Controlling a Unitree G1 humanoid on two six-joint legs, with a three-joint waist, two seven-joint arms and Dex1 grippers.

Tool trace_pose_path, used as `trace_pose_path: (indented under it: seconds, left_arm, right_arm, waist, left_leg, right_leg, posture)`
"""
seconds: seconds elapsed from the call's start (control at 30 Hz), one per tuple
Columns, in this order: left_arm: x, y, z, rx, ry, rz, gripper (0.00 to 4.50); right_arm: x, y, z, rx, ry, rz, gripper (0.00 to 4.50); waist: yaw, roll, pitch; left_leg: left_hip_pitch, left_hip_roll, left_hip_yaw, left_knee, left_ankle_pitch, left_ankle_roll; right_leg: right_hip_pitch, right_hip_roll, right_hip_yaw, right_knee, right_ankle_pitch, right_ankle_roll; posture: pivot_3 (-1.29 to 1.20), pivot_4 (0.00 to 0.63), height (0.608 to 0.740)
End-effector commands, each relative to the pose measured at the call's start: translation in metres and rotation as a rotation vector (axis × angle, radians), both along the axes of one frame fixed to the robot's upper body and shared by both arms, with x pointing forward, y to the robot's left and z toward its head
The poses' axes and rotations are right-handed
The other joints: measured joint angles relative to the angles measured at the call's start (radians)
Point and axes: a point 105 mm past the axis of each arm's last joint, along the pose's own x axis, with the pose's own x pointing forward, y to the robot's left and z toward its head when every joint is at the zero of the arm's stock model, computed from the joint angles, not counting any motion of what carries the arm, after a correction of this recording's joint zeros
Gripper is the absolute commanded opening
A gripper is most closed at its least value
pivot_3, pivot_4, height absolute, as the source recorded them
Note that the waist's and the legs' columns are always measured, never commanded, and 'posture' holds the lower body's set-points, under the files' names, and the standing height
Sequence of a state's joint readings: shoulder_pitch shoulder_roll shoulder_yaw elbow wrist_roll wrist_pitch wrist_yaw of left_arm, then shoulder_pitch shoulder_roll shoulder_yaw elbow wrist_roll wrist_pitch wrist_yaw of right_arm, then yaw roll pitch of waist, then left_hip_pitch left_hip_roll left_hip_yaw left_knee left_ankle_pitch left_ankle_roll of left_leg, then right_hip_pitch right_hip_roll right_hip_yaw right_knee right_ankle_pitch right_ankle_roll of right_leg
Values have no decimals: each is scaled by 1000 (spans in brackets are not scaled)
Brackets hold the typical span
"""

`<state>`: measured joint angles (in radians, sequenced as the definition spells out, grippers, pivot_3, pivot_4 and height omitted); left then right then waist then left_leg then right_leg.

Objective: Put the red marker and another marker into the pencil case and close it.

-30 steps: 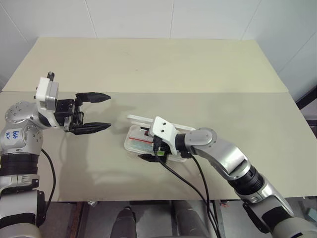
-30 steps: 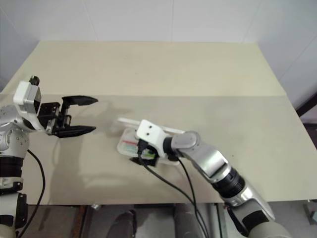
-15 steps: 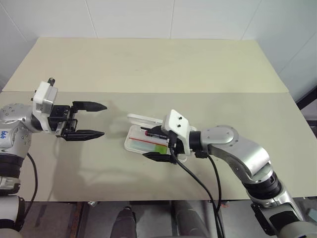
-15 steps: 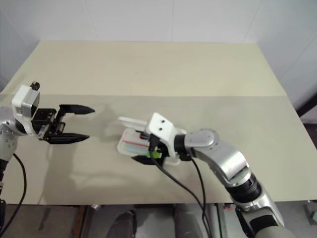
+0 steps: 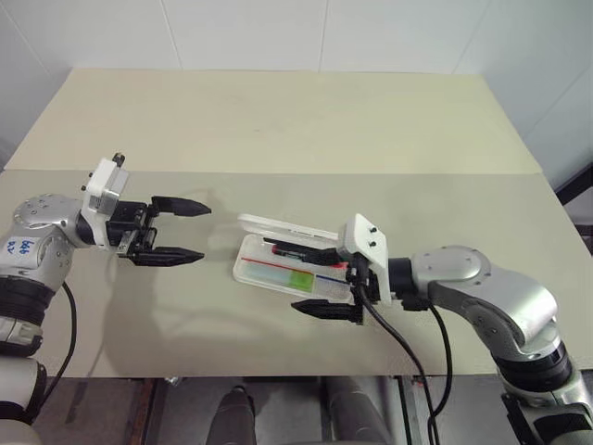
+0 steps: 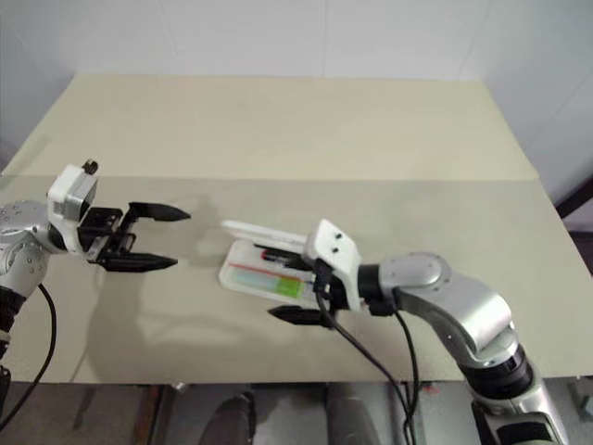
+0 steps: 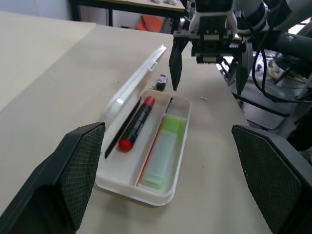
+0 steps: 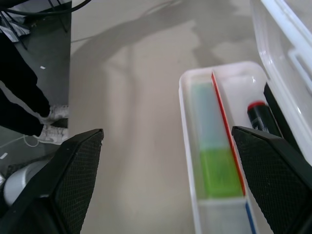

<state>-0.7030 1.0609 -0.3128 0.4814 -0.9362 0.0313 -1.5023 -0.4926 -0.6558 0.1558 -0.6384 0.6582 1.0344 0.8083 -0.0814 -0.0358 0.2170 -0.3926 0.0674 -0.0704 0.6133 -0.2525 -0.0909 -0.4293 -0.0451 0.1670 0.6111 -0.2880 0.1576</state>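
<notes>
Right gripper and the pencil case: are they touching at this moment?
Apart. In the left wrist view the right gripper hangs open beyond the far end of the pencil case, with bare table between its fingertips and the case.

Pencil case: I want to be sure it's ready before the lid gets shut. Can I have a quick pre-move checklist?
1. Red marker inside the pencil case: ok.
2. Green highlighter inside its compartment: ok.
3. Lid closed: not ok, it stands open.
4. Right tool open and holding nothing: ok.
5. Left tool open, apart from the case: ok.
6. Nothing sticking above the rim: ok.
</notes>
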Motion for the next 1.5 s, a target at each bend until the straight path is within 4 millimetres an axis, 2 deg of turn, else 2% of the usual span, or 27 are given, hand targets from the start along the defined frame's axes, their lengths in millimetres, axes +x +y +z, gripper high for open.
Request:
trace_pose_path:
  seconds: [0.03,0.1,0.23,0.37,0.47,0.73,1.07,1.3,1.47,1.5]
  left_arm:
    - [-12,5,7,24,-5,-100,4500]
    - [-11,6,3,42,3,-95,4500]
    - [-13,7,-1,52,12,-98,4500]
    - [-13,8,-3,62,22,-93,4500]
    - [-13,8,-4,63,23,-93,4500]
    - [-14,7,-2,41,27,-100,4500]
    - [-19,8,5,-9,18,-112,4500]
    - [-19,12,12,-42,-56,-94,4500]
    - [-15,14,14,-61,-120,-75,4500]
    - [-13,14,14,-69,-138,-70,4500]
  right_arm:
    - [-12,-13,5,-25,-11,27,4461]
    - [-13,-26,1,-67,-2,15,4461]
    - [-9,-59,-8,-169,8,-53,4461]
    - [9,-99,-17,-276,-10,-167,4461]
    - [19,-114,-18,-291,-30,-215,4461]
    - [47,-123,-26,-221,-70,-286,4461]
    - [57,-125,-45,-218,-21,-294,4461]
    - [61,-125,-50,-220,-21,-322,2238]
    - [61,-123,-48,-205,-30,-327,454]
    - [61,-124,-46,-203,-35,-329,292]
  waist:
    - [1,0,0]
    - [4,0,0]
    - [10,0,0]
    - [9,-1,0]
    - [7,-1,0]
    - [3,-1,0]
    - [5,-1,0]
    - [3,-1,0]
    - [5,-1,0]
    - [5,-1,0]
  left_leg:
    - [0,0,0,0,0,0]
    - [0,0,0,0,0,0]
    - [0,0,1,1,0,0]
    - [1,0,2,1,0,0]
    - [1,0,2,1,0,0]
    - [1,0,2,1,0,0]
    - [1,0,2,1,0,0]
    - [2,0,2,2,0,0]
    - [2,0,2,2,0,0]
    - [2,0,2,2,0,0]
  right_leg:
    - [0,0,0,0,0,0]
    - [0,0,0,0,-3,-6]
    - [0,0,0,0,-4,-7]
    - [0,0,1,-1,-4,-7]
    - [0,0,1,-1,-4,-8]
    - [0,0,1,0,-4,-8]
    - [0,0,1,1,-3,-5]
    - [0,0,1,3,-3,-5]
    - [0,0,1,3,-3,-5]
    - [1,0,1,3,-3,-5]
  posture:
    - [0,150,740]
    - [0,150,740]
    - [0,150,740]
    - [0,150,740]
    - [0,150,740]
    - [0,150,740]
    - [0,150,740]
    - [0,150,740]
    - [0,150,740]
    - [0,150,740]
